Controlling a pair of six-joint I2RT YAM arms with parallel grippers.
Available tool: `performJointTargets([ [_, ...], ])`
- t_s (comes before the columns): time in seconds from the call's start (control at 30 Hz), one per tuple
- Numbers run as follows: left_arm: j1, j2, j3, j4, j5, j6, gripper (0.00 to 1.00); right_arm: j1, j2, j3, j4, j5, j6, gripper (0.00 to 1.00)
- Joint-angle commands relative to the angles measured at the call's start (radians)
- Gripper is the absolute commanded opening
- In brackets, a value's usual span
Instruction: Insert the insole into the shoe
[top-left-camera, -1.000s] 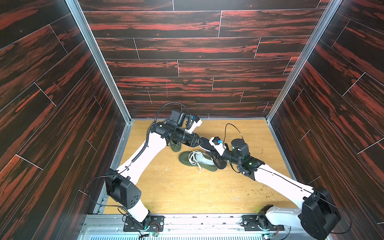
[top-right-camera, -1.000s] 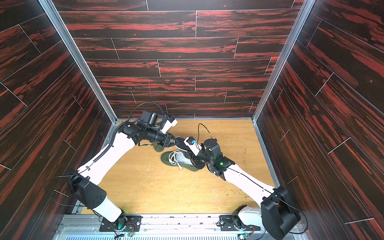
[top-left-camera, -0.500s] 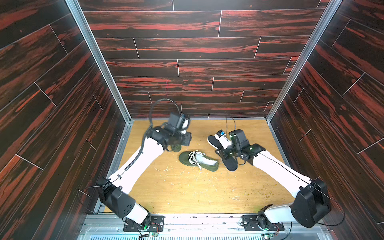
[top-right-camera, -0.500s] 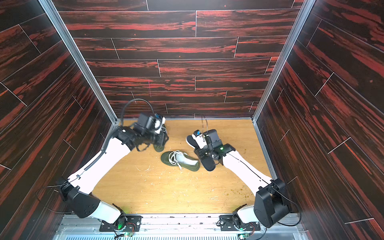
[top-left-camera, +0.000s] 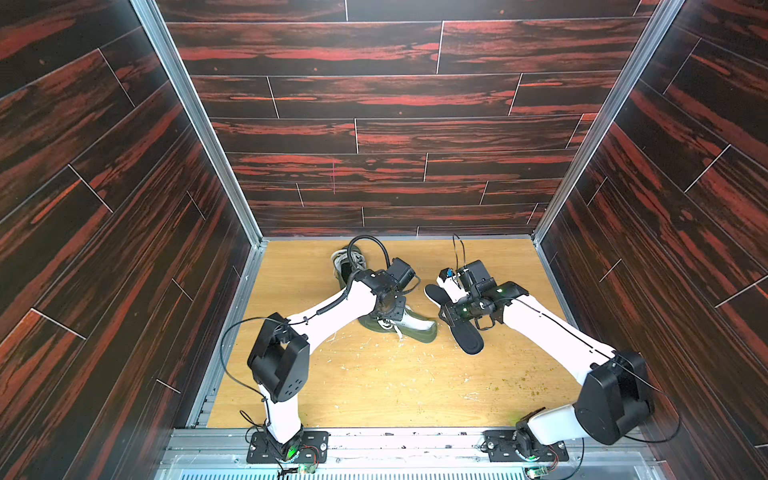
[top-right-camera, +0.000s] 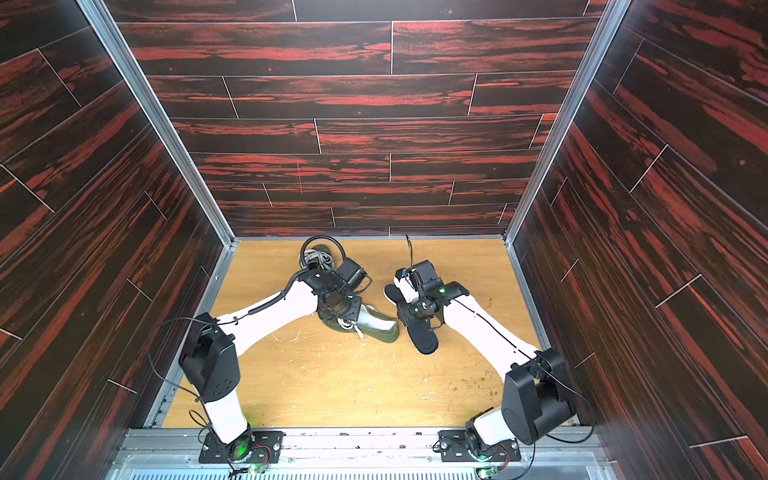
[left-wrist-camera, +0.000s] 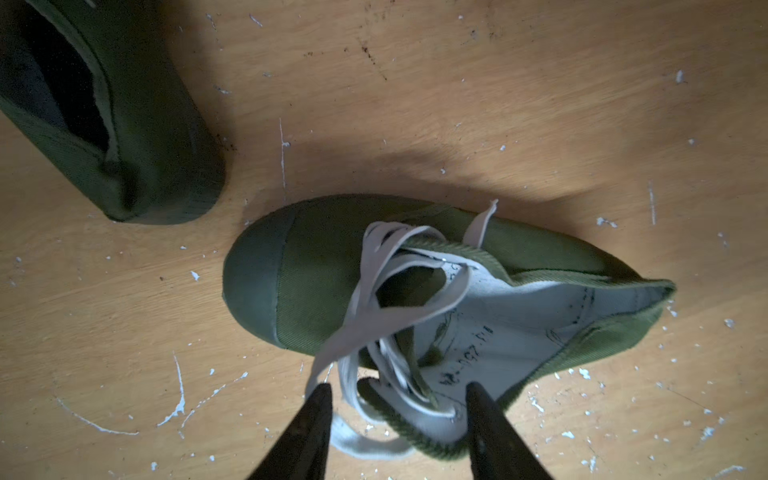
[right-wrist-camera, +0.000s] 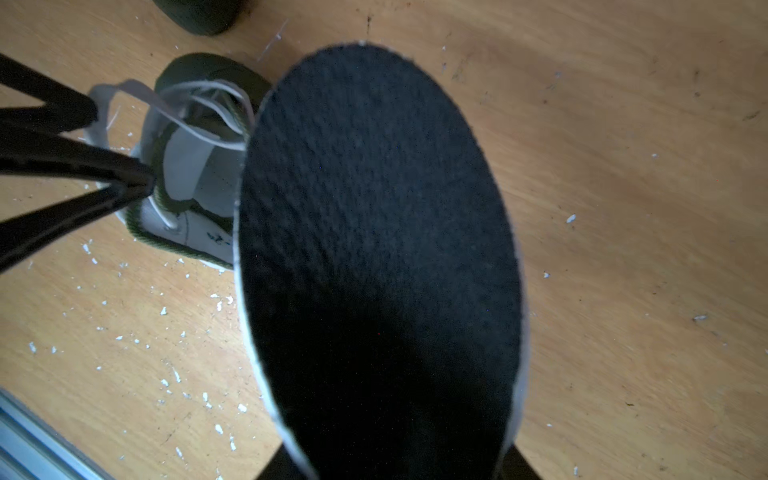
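"Right wrist view: right fingers (right-wrist-camera: 286, 467) clamp the insole (right-wrist-camera: 374, 249) around its middle; it fills mid-frame, shoe (right-wrist-camera: 187, 166) at upper left."

"Left fingers (left-wrist-camera: 309, 436) gape astride its collar (left-wrist-camera: 415, 438). Hold that open, then feed it in toe-first."

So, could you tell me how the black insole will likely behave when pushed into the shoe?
Probably bendy: the black insole curls at its edges where the right pincer squeezes it. Likely light, since it juts out without apparent sag. Its fuzzy face may snag the loose laces across the shoe.
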Motion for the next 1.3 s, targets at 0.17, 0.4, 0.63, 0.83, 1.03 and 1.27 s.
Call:
performJointTargets([
  [0.17, -0.004, 0.051, -0.001, 0.019, 0.001, -0.042, 0.31, 0.000, 0.004, 0.009, -0.031, -0.079, 0.014, 0.46],
  [0.4, -0.003, 0.080, 0.018, 0.011, -0.019, -0.042, 0.16, 0.001, -0.013, 0.000, -0.069, -0.131, 0.019, 0.46],
  [0.63, 0.022, 0.050, 0.008, 0.061, 0.037, -0.002, 0.00, 0.048, -0.010, -0.027, -0.106, -0.192, 0.025, 0.45],
  [0.83, 0.044, -0.026, -0.008, 0.130, 0.165, 0.099, 0.00, 0.081, 0.031, -0.036, -0.115, -0.227, 0.003, 0.45],
  [1.03, 0.048, -0.058, -0.004, 0.143, 0.243, 0.215, 0.00, 0.082, 0.077, -0.022, -0.122, -0.206, -0.051, 0.45],
  [1.27, 0.069, -0.078, 0.004, 0.167, 0.295, 0.293, 0.00, 0.092, 0.121, 0.010, -0.121, -0.165, -0.080, 0.45],
])
